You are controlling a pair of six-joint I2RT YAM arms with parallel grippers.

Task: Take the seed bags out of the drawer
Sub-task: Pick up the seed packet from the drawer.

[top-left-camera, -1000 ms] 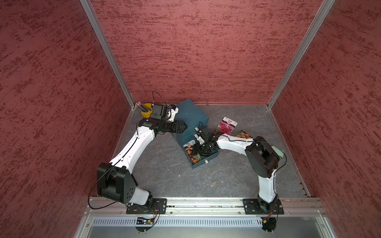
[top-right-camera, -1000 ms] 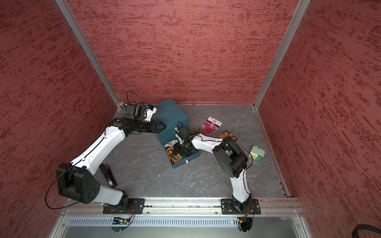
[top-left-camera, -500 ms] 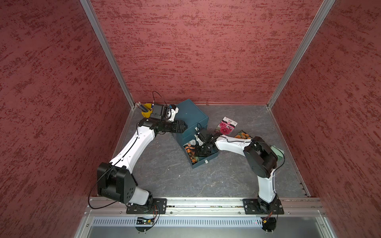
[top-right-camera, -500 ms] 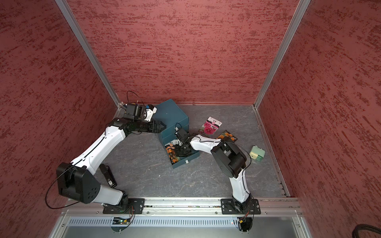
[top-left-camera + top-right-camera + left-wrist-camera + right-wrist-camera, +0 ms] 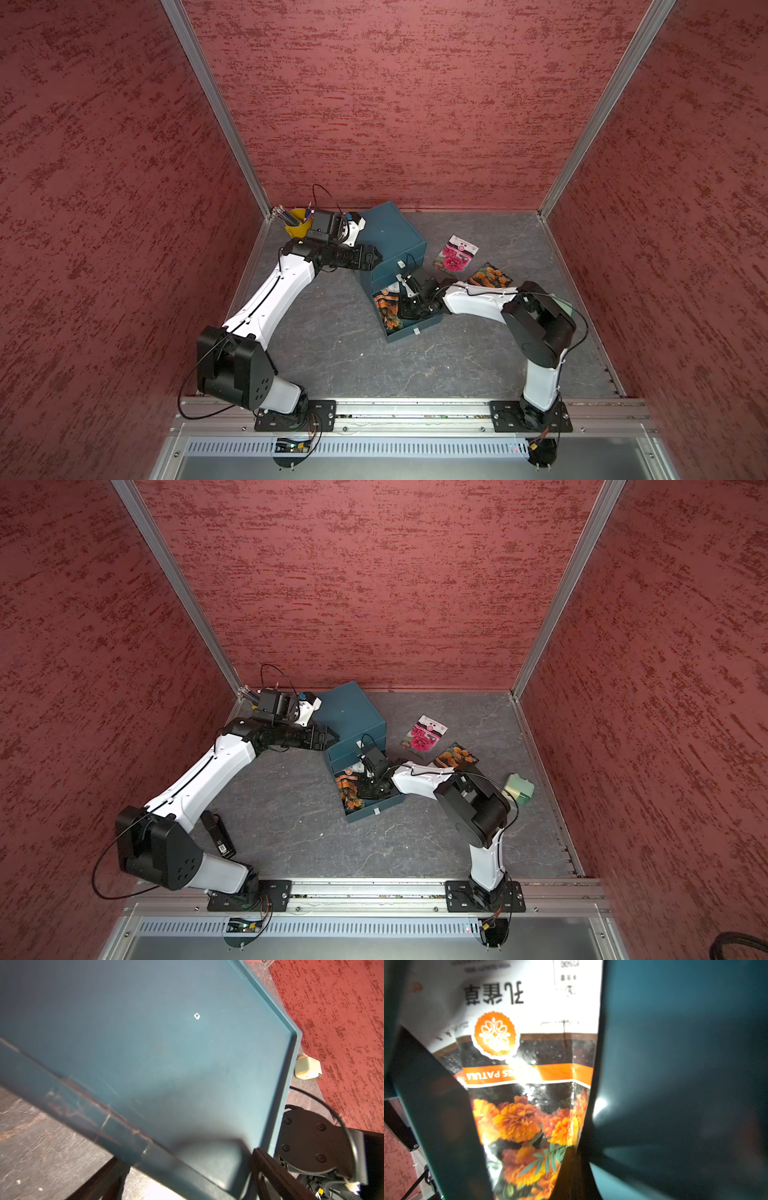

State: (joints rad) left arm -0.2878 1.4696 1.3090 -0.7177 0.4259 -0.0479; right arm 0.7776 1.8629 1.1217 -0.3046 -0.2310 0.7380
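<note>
A teal drawer box (image 5: 390, 237) (image 5: 349, 712) (image 5: 166, 1043) stands at the back with its lower drawer (image 5: 415, 330) (image 5: 376, 808) pulled out. One orange marigold seed bag (image 5: 386, 305) (image 5: 348, 789) (image 5: 525, 1118) lies in the drawer. My right gripper (image 5: 405, 305) (image 5: 368, 787) (image 5: 562, 1176) reaches into the drawer and is shut on that bag's edge. A pink-flower seed bag (image 5: 455, 254) (image 5: 424, 734) and another marigold bag (image 5: 490, 276) (image 5: 457, 756) lie on the floor right of the box. My left gripper (image 5: 372, 257) (image 5: 332, 739) (image 5: 187, 1159) clamps the box's front left corner.
A yellow cup of pencils (image 5: 297, 222) stands in the back left corner behind my left wrist. A pale green block (image 5: 519, 788) (image 5: 307, 1066) sits by the right wall. A black object (image 5: 218, 833) lies on the floor near my left arm's base. Red walls enclose three sides.
My right gripper has closed from open onto the marigold bag in the drawer and shifted slightly to the right and toward the front. The left arm and the box have shifted slightly to the right.
</note>
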